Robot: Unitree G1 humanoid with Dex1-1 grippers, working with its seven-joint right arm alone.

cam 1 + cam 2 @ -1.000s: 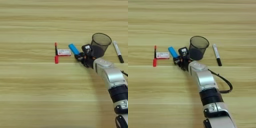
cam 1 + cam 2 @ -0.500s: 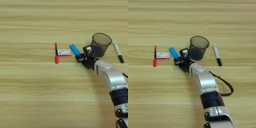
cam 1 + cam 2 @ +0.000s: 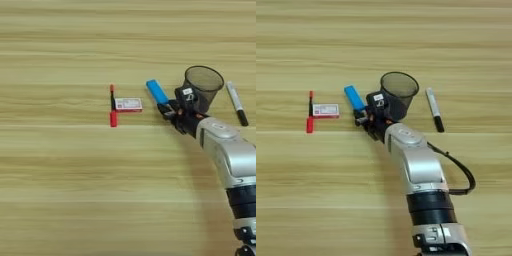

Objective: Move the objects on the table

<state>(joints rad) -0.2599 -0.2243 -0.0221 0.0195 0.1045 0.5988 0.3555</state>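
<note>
Stationery lies in a loose row across the middle of the light wood counter (image 3: 60,190): a red pen (image 3: 113,105) furthest left, a small white-and-red box (image 3: 128,104) touching or just beside it, then a blue oblong block (image 3: 157,92) held at a slant, a dark mesh cup (image 3: 399,89) standing upright, and a white marker with a black cap (image 3: 433,109) well to the right of the cup. Over the last second little has moved; the right gripper (image 3: 363,120) has moved slightly up and across with the blue block, in front of the cup, and every other item keeps its place. That suggests the arm is lifting the block and carrying it away. The jaws are closed on the near end of the block. The block looks smooth, bright blue and round-ended, held just off the counter.
</note>
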